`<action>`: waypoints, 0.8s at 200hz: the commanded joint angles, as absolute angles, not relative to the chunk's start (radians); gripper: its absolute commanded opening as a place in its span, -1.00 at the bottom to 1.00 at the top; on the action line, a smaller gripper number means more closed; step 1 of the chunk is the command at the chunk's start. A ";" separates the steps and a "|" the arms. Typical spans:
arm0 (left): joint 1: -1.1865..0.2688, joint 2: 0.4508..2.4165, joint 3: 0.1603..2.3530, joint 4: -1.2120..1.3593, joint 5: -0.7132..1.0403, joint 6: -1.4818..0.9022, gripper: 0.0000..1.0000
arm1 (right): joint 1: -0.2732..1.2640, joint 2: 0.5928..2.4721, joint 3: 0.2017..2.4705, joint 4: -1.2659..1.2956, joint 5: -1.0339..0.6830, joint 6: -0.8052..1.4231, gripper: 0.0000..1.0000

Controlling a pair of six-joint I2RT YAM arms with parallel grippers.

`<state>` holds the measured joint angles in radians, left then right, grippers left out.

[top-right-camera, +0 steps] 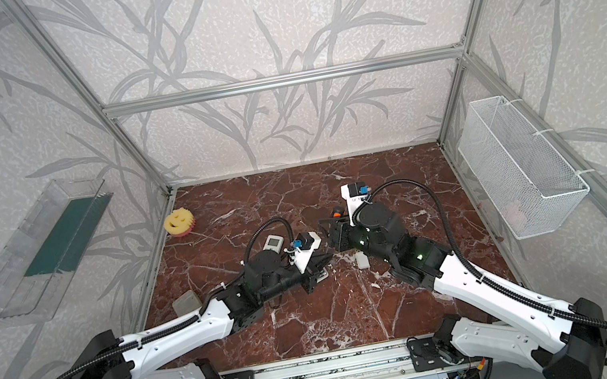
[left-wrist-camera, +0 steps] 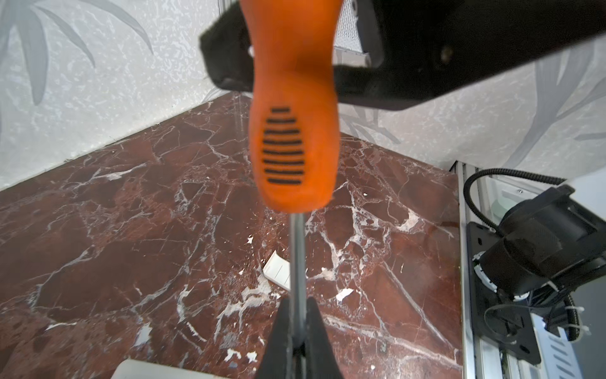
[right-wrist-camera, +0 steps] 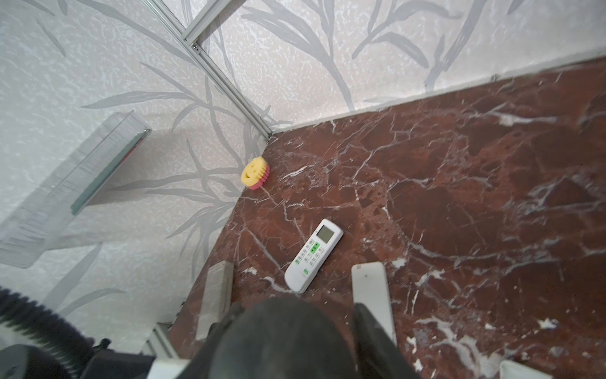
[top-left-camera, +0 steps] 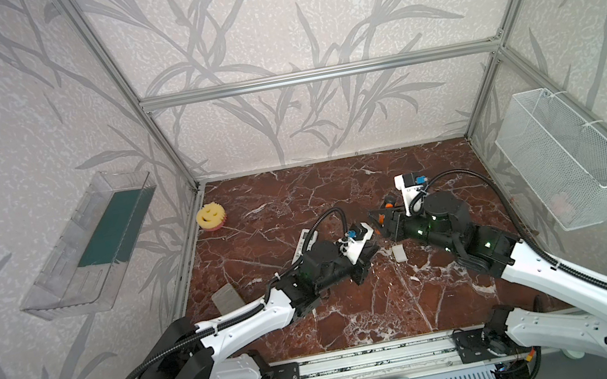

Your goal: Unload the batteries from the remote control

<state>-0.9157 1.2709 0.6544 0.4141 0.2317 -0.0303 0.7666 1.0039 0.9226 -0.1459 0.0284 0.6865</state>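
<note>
The batteries are out of view. A white remote control (right-wrist-camera: pixel 313 256) with a screen and green buttons lies face up on the marble, partly behind the left arm in both top views (top-right-camera: pixel 272 242). A second long white slab (right-wrist-camera: pixel 370 288) lies nearer the right gripper. My left gripper (left-wrist-camera: pixel 298 300) is shut on the steel shaft of an orange-handled screwdriver (left-wrist-camera: pixel 292 131). My right gripper (right-wrist-camera: pixel 298 308) stands round the handle's far end, fingers (right-wrist-camera: pixel 370 328) apart, floor showing beside the dark handle end. The orange handle shows in a top view (top-left-camera: pixel 381 219).
A small white cover piece (top-left-camera: pixel 399 253) lies between the arms. A grey block (top-left-camera: pixel 226 299) sits by the left wall and a yellow smiley sponge (top-left-camera: pixel 209 216) in the back left corner. A wire basket (top-left-camera: pixel 571 160) hangs on the right wall, a clear shelf (top-left-camera: pixel 88 245) on the left.
</note>
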 commanded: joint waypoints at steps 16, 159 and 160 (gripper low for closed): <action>-0.911 1.218 0.694 0.305 0.203 0.113 -1.00 | 0.759 1.020 0.996 -0.308 -0.085 0.721 0.13; -0.882 1.090 0.630 0.242 0.029 -0.049 0.34 | 0.818 1.081 0.985 -0.337 0.099 0.516 -1.00; -0.881 1.088 0.629 0.238 0.028 -0.055 0.35 | 0.821 1.081 0.982 -0.335 0.104 0.513 -1.00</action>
